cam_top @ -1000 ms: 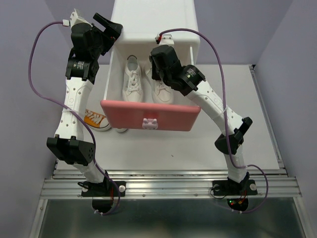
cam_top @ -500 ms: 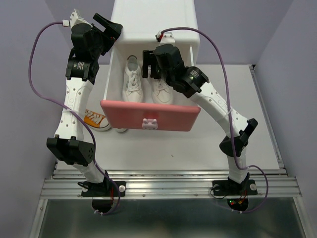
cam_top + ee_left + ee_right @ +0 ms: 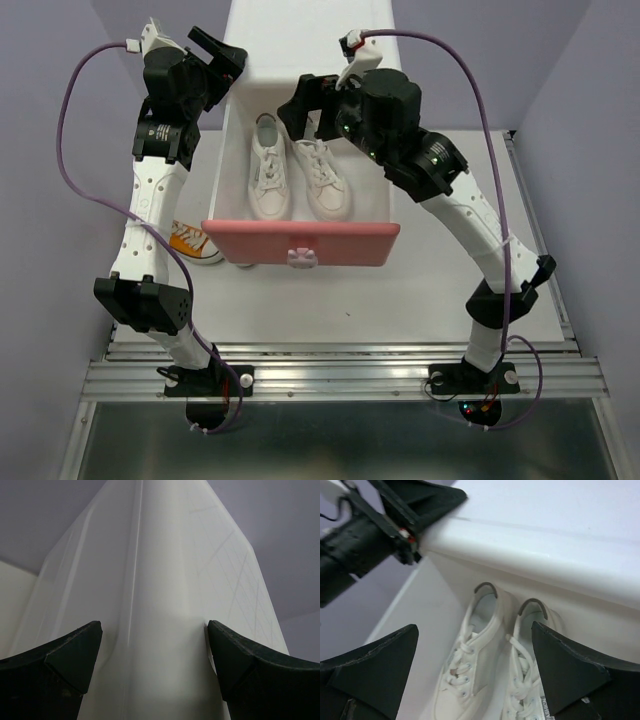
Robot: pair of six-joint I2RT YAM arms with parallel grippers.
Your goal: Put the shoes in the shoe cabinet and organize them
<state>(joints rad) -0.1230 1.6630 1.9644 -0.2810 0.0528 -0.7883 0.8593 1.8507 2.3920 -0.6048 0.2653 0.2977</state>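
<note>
The white shoe cabinet (image 3: 310, 40) stands at the back, its drawer pulled out behind a salmon-pink front (image 3: 300, 243). Two white shoes lie side by side in the drawer, the left one (image 3: 268, 170) and the right one (image 3: 322, 180), heels toward the cabinet; the right wrist view shows them as well (image 3: 470, 665). My right gripper (image 3: 305, 105) hangs open above their heels, holding nothing (image 3: 475, 630). An orange shoe (image 3: 190, 242) lies on the table left of the drawer, partly behind my left arm. My left gripper (image 3: 222, 52) is open, with the cabinet's upper left corner (image 3: 165, 580) between its fingers.
The open drawer juts out over the middle of the white table (image 3: 450, 280). A small white toe (image 3: 245, 263) peeks out under the drawer front's left end. Purple walls close in on both sides. My left gripper (image 3: 420, 505) shows at the cabinet's corner in the right wrist view.
My right gripper opened, let go of the right white shoe in the drawer, and rose back toward the cabinet. The left arm stayed still.
</note>
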